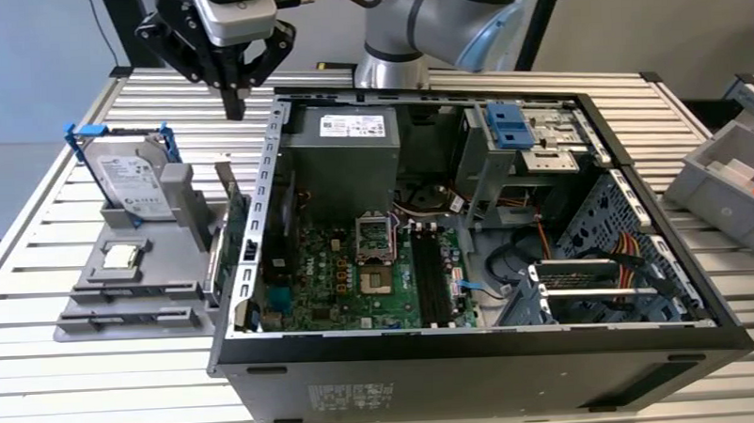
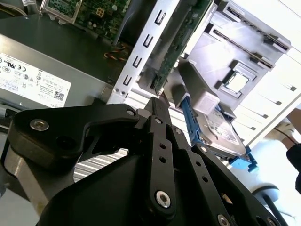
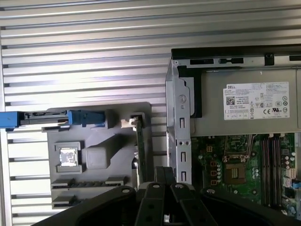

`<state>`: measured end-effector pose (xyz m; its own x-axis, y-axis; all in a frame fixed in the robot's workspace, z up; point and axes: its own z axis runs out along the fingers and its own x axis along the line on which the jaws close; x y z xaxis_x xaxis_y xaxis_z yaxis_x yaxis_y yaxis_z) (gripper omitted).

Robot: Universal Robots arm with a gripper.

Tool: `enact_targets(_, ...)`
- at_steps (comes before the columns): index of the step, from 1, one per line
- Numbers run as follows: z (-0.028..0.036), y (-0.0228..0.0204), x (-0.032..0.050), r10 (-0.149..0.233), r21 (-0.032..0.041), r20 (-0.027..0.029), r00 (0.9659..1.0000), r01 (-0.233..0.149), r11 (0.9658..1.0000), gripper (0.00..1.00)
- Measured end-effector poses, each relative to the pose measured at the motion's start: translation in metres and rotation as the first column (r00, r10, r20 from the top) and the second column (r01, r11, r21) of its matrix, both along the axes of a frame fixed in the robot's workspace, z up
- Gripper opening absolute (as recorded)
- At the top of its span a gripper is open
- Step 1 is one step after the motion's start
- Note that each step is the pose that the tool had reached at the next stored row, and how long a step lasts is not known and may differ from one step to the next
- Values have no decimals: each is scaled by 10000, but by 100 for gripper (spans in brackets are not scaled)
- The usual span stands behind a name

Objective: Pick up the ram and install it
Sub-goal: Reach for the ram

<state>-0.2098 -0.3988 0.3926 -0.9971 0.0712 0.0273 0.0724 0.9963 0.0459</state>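
slatted table (image 1: pixel 94 391) bears one computer case (image 1: pixel 482 347); one closed gripper (image 1: pixel 233 108) hangs above.

We see the computer case (image 1: pixel 483 358) lying open on the counter (image 1: pixel 57 392), with the holder (image 1: pixel 153 266) just beside it on the exterior view's left. In the holder, the hard drive (image 1: pixel 135 182) stands upright at the far end. What seems to be a circuit card (image 1: pixel 236 235) stands on edge along the side nearest the case. The end effector (image 1: pixel 234 108) hangs over the counter near the case's far corner.

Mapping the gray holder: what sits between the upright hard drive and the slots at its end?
A square silver chip and a raised gray block, per the first wrist view.
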Motion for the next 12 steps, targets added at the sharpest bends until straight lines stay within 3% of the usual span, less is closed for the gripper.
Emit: enact_targets(12, 0, 0, -104, 1, 1, -47, 10000, -1, 10000, 0)
